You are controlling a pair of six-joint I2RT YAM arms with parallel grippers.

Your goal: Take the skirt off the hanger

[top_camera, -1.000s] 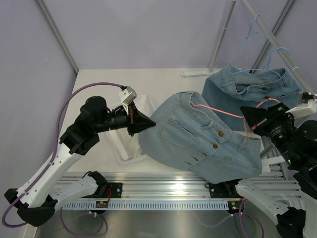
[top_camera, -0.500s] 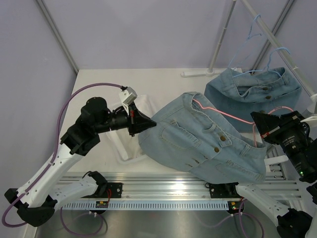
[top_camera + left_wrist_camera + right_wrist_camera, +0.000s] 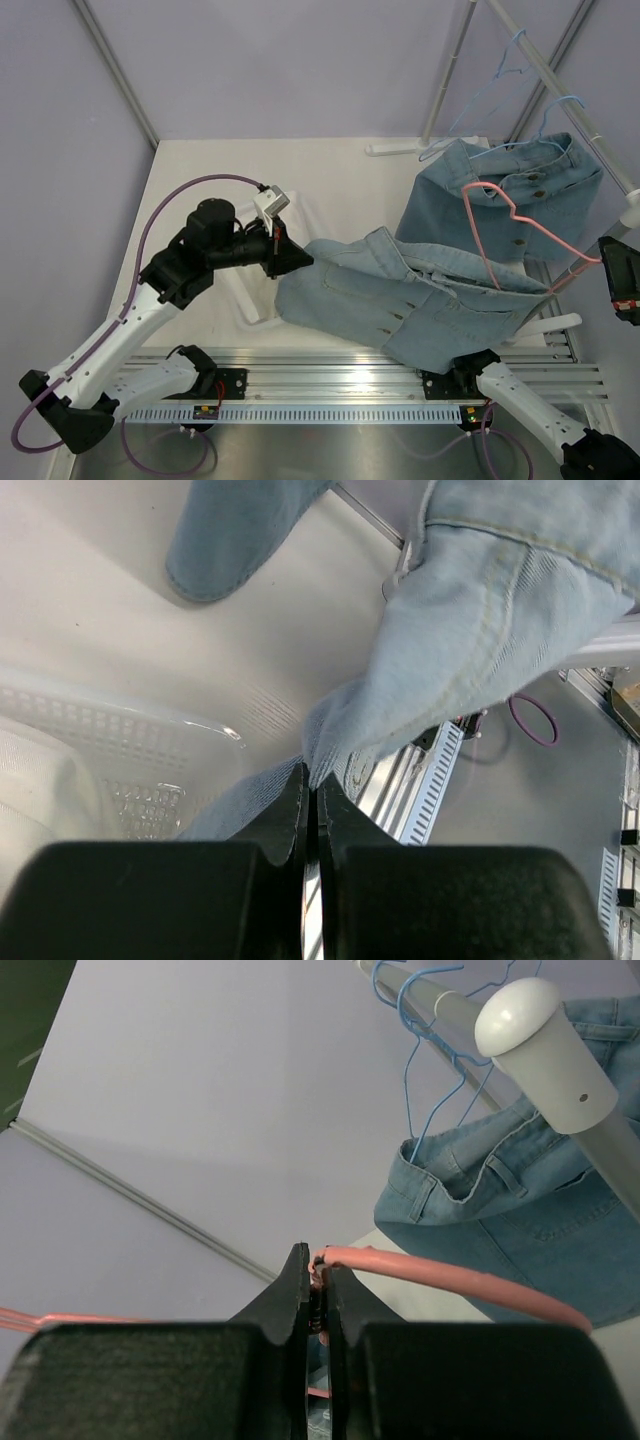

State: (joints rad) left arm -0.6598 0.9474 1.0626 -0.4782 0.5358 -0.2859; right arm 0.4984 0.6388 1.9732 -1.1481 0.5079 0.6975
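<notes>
My left fingers (image 3: 310, 792) are pressed fully together on a fold of the light denim skirt (image 3: 480, 630). In the left wrist view the cloth is pinched right at their tips and spreads toward the upper right, where the frame cuts it off. From above, the skirt (image 3: 400, 310) lies crumpled across the lower middle of the frame, over the near edge of the counter (image 3: 200, 190). Its left end meets my left fingers (image 3: 290, 262) above the white basket (image 3: 250, 305), which is partly hidden by cloth and arm.

My right fingers (image 3: 318, 1278) are clamped on the wire of the pink hanger (image 3: 440, 1280), with no gap showing beyond the wire itself. In the top view the right edge cuts that hand off almost wholly, leaving only a black corner.

The pink hanger (image 3: 510, 235) stands at right of centre, crossing in front of a second denim skirt (image 3: 520, 180). That one hangs on a blue hanger (image 3: 420, 1020) from the rail (image 3: 545, 1035). I cannot tell whether the pink wire's lower end is caught in the skirt's waistband; the folds hide it.
</notes>
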